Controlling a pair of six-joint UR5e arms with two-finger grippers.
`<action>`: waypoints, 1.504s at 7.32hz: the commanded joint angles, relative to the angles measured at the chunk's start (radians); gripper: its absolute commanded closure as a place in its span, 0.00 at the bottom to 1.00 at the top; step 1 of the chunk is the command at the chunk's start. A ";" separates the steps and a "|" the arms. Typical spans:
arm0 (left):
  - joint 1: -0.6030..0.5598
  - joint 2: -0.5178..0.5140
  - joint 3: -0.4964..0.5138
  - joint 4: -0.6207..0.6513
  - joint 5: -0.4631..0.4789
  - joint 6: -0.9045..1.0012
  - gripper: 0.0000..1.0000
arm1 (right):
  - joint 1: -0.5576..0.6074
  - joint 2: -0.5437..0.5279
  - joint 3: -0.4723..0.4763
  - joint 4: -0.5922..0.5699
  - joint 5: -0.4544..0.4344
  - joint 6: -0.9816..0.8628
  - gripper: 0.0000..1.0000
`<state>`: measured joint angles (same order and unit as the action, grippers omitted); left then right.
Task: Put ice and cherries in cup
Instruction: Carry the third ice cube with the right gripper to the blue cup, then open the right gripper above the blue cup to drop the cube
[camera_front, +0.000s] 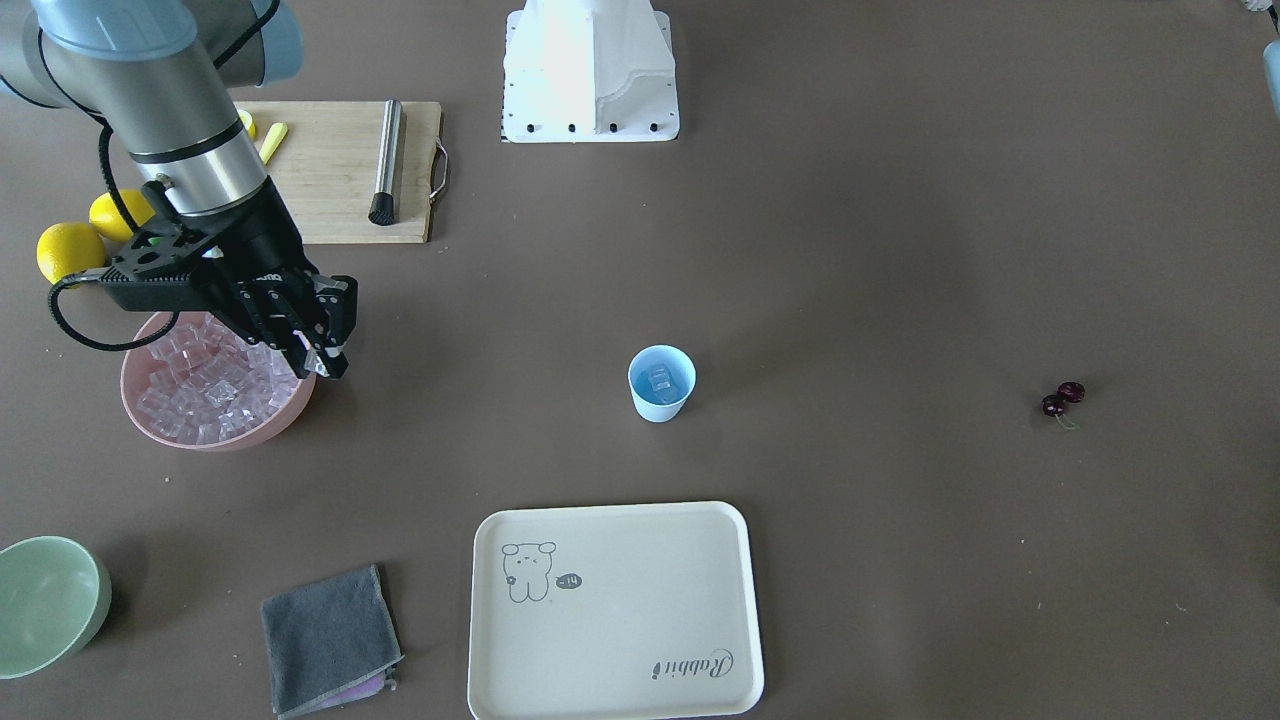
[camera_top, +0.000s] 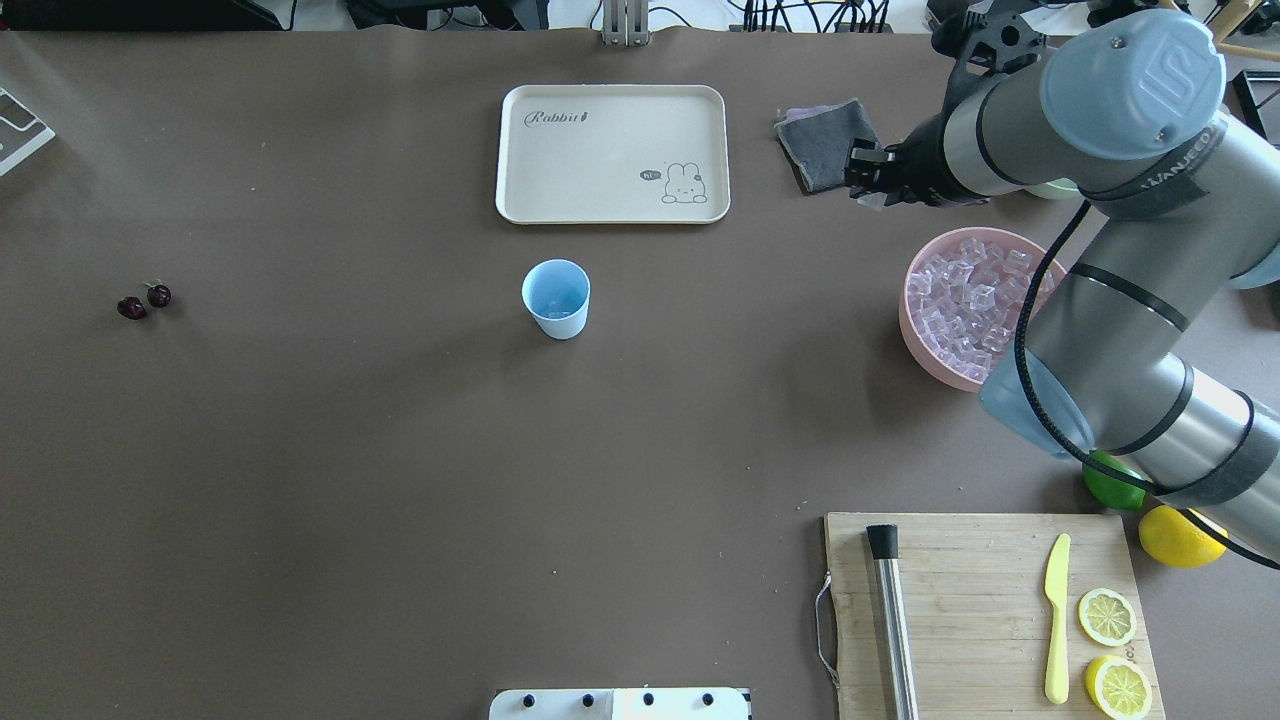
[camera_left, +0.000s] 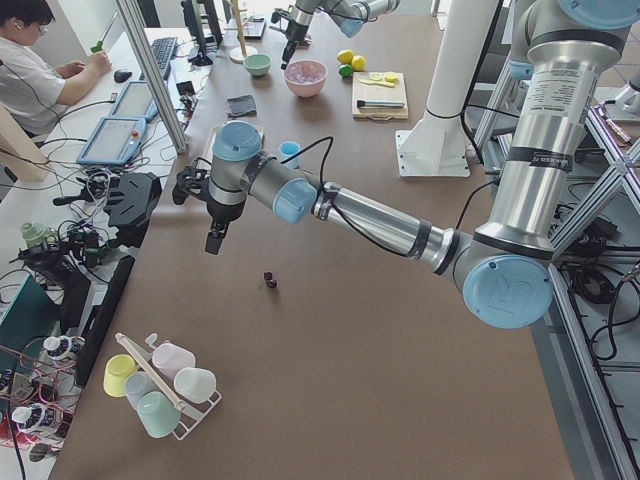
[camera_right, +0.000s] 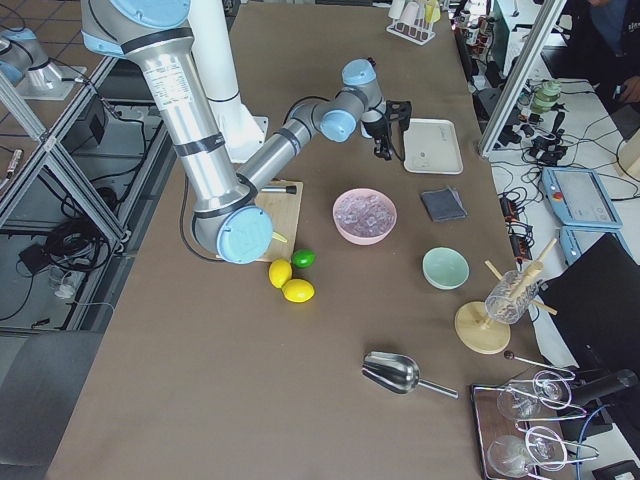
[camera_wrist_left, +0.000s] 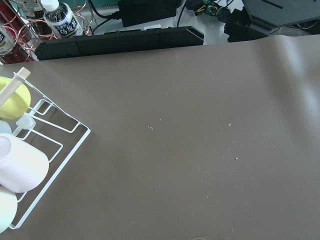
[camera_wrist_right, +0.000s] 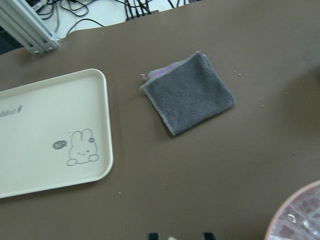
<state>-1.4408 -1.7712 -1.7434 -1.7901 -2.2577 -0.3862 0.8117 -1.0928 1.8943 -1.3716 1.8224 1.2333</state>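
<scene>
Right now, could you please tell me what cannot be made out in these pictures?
Left gripper: open or shut unclear; only the left side view shows it, small.
Right gripper: whether it holds anything; wrist view's bottom edge cuts it off.
Cup: ice count inside, too small and clear.
Lime: overhead, partly behind the right arm.

The right arm (camera_front: 190, 130) is covering part of the pink bowl (camera_front: 215, 443) and some of the lime (camera_top: 1105, 480). Something pale is sitting between the fingertips of the right gripper (camera_front: 322, 362) — too small to name. The left gripper (camera_left: 214, 240) is showing only in the left side view — jaws unreadable. The green bowl (camera_front: 90, 600) is running off the view's edge.
</scene>
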 joint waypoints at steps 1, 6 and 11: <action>0.014 -0.001 -0.004 0.000 0.001 0.000 0.02 | -0.102 0.140 -0.038 0.009 -0.091 -0.002 1.00; 0.048 -0.002 0.005 -0.002 0.001 -0.002 0.02 | -0.272 0.410 -0.422 0.164 -0.245 -0.032 1.00; 0.057 -0.001 0.010 -0.003 0.001 0.000 0.02 | -0.324 0.429 -0.546 0.240 -0.255 -0.034 1.00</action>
<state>-1.3838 -1.7730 -1.7335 -1.7923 -2.2565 -0.3878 0.4986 -0.6666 1.3522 -1.1335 1.5667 1.1962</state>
